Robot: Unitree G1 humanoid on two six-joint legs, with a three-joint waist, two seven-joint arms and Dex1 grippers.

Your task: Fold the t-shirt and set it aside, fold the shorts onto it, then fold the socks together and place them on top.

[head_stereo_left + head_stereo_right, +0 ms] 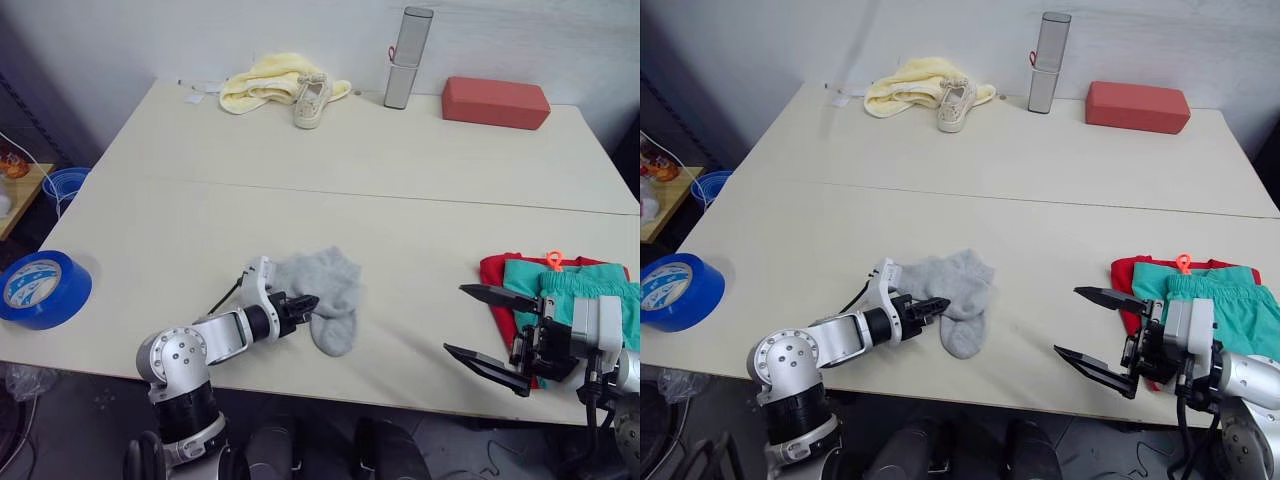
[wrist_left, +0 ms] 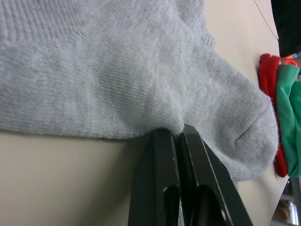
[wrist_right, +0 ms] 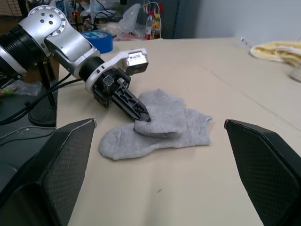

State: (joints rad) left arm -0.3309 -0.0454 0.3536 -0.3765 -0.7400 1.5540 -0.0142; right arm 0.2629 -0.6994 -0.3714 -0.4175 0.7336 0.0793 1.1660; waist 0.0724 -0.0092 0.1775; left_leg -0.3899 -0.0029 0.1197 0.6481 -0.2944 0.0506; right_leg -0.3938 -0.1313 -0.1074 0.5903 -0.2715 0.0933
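socks pinched at the near edge, folded pile waiting on the right

head views: left arm reaches forward low over the table (image 1: 400, 170), its forearm angled inward. the left gripper (image 1: 304, 303) has its jaws together on the near edge of the socks (image 1: 330, 290), which lie overlapped near the table's front edge. the right gripper (image 1: 490, 330) hovers over the front right part of the table, pointing inward toward the socks, jaws wide apart and holding nothing. just behind it the shorts (image 1: 575, 285) lie on the t-shirt (image 1: 495, 275), with the orange drawstring (image 1: 554, 259) at the far edge of the pile. a yellow cloth (image 1: 262, 80), a sneaker (image 1: 312, 98), a grey cylinder (image 1: 407, 57) and a red block (image 1: 496, 101) sit along the far edge. a blue tape roll (image 1: 40, 288) lies at the left edge.

left wrist view: two black fingers (image 2: 160, 183) meet, clamped on a fold of grey knit; the red and green pile shows beyond.

right wrist view: wide-spread fingers (image 3: 51, 174) frame the socks (image 3: 160, 125) and the left gripper (image 3: 141, 113) nipping the upper sock.
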